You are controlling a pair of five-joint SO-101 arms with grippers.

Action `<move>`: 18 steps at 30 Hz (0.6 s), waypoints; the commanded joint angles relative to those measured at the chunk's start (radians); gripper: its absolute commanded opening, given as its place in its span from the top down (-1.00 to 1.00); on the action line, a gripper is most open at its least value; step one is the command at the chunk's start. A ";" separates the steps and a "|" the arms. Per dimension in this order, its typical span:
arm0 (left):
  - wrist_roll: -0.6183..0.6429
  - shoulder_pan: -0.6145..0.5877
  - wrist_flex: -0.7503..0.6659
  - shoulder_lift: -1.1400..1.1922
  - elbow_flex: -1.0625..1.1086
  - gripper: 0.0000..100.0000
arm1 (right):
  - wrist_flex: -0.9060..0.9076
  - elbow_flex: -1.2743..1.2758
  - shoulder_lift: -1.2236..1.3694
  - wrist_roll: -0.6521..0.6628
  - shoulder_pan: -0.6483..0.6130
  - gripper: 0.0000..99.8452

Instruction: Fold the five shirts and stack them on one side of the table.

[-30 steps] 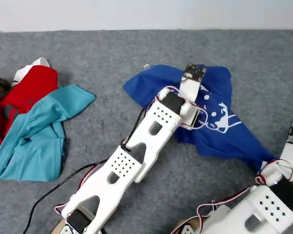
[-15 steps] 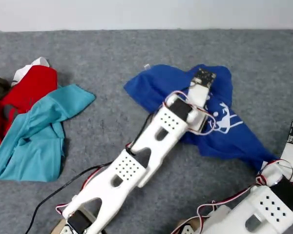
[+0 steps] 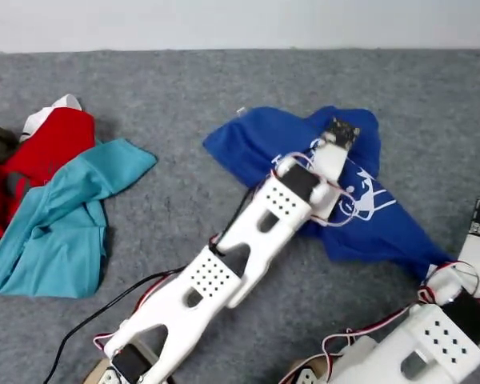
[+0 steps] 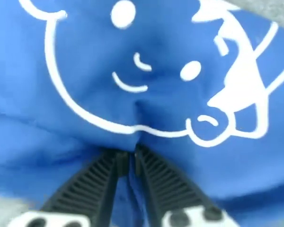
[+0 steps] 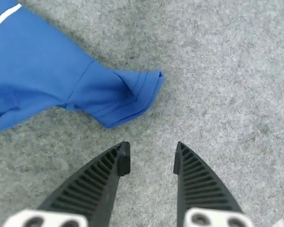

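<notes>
Carpet (image 3: 184, 88): L gripper (image 4: 129, 156) tight on shirt (image 4: 85, 61)

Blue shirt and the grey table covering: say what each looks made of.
Blue shirt: soft knit fabric, probably cotton jersey, matte; it drapes in loose folds and shows a stitched sleeve hem. Its white print looks like flat ink. Table covering: grey felt or low-pile carpet, matte, judging by its fuzzy, speckled surface.
</notes>
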 commanded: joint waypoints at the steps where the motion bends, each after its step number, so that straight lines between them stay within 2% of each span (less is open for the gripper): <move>1: -0.106 -0.032 0.066 -0.236 -0.050 0.97 | -0.016 -0.005 -0.025 0.011 0.004 0.66; 4: -0.150 -0.075 0.064 -0.382 -0.048 0.97 | -0.015 -0.005 -0.025 0.011 0.004 0.66; 11: -0.153 -0.127 0.064 -0.612 0.005 0.97 | -0.018 -0.005 -0.025 0.011 0.002 0.66; 14: -0.152 -0.121 0.063 -0.641 0.119 0.97 | -0.010 -0.005 -0.025 0.005 -0.010 0.66; 18: -0.150 -0.094 0.041 -0.575 0.374 0.95 | 0.004 0.008 -0.025 0.003 -0.090 0.66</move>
